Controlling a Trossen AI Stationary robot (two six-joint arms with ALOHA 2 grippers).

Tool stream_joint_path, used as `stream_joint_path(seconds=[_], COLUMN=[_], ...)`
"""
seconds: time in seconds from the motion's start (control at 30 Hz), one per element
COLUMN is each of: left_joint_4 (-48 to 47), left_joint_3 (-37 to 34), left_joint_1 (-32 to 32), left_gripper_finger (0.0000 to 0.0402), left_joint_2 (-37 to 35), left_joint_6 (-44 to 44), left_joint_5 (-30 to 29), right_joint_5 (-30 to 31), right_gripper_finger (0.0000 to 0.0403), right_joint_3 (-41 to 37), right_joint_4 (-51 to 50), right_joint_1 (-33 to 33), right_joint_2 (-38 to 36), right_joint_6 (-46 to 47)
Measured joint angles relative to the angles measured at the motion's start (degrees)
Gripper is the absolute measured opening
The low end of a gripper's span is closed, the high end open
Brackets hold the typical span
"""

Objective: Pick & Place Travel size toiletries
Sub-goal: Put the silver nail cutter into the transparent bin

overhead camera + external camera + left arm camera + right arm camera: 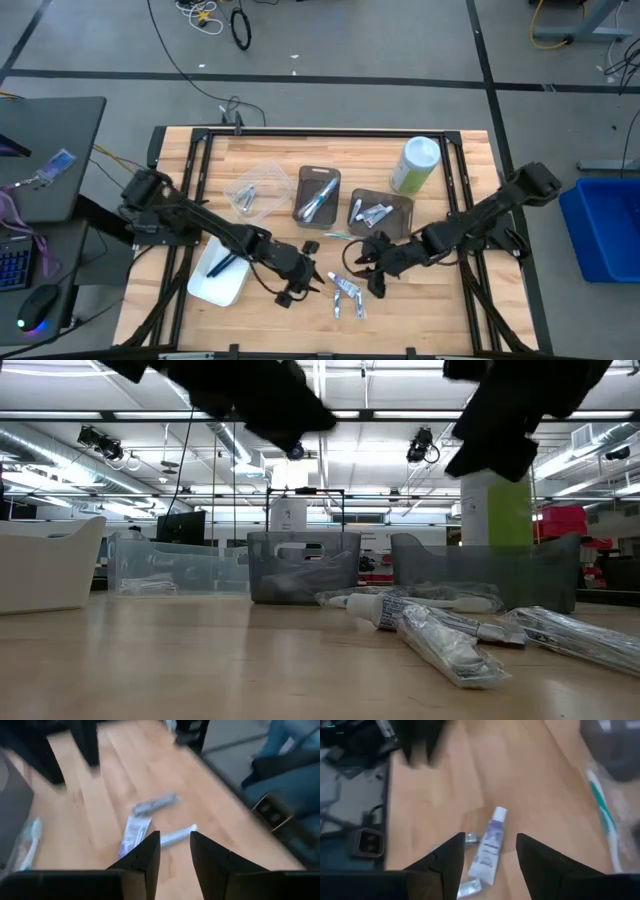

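High view shows my left gripper (293, 290) and right gripper (368, 268) hovering, both released and empty. Between them, small tubes (347, 296) lie loose on the table (450, 310), near its front edge.

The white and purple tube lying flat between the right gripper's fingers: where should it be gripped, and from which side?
Probably across the middle of its body, coming straight down from above. The tube lies flat on the table, cap end away from the open right gripper, so its long sides face the two fingers. Packets lie close by its flat end.
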Motion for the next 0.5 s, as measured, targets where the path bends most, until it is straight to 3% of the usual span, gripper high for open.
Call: stream_joint_path(seconds=[0.17, 0.3, 0.43, 0.5], left_joint_4=[0.7, -5.3, -13.4, -21.2], left_joint_3=[6.8, 13.4, 20.6, 23.9], left_joint_1=[0.5, 0.5, 0.4, 0.2], left_gripper_finger=[0.0131, 0.0158, 0.0181, 0.0189], left_joint_2=[5.3, 9.7, 15.6, 18.5], left_joint_6=[3.2, 4.2, 9.0, 13.3], left_joint_5=[-2.7, 0.8, 7.5, 8.0], right_joint_5=[6.5, 14.2, 13.5, 13.7], right_gripper_finger=[0.0192, 0.0191, 0.0188, 0.0189], right_joint_3=[0.0, 0.0, -0.1, -0.1], right_joint_4=[-9.7, -13.8, -14.2, -13.8], right_joint_1=[-0.3, -0.2, 0.3, 0.5], right_joint_2=[-8.9, -13.1, -13.4, -13.2], right_joint_6=[-4.6, -2.3, -1.4, -1.6])
